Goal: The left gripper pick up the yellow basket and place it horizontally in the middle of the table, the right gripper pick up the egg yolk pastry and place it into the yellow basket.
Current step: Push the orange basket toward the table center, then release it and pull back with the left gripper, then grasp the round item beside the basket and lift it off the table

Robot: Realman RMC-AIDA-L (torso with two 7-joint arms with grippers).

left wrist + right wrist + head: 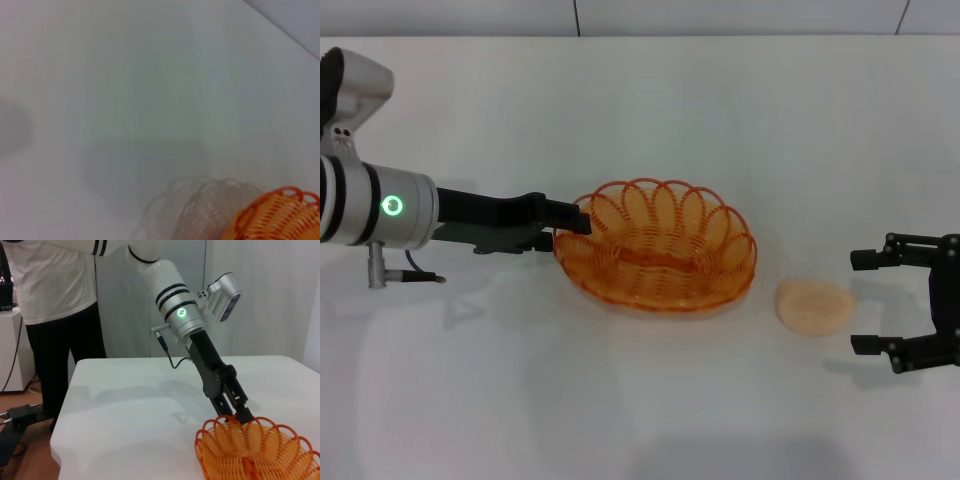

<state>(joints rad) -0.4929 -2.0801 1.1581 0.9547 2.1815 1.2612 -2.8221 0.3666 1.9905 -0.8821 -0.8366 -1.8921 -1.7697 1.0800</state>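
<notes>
The yellow basket sits lengthwise across the middle of the white table. My left gripper reaches in from the left and is opening at the basket's left rim. The right wrist view shows it at that rim of the basket. A corner of the basket shows in the left wrist view. The egg yolk pastry lies on the table just right of the basket. My right gripper is open and empty, a little to the right of the pastry, with its fingers pointing toward it.
A person in a white shirt and dark trousers stands beyond the table's left end in the right wrist view. The table's edge and corner are near them. A wall runs along the table's far side.
</notes>
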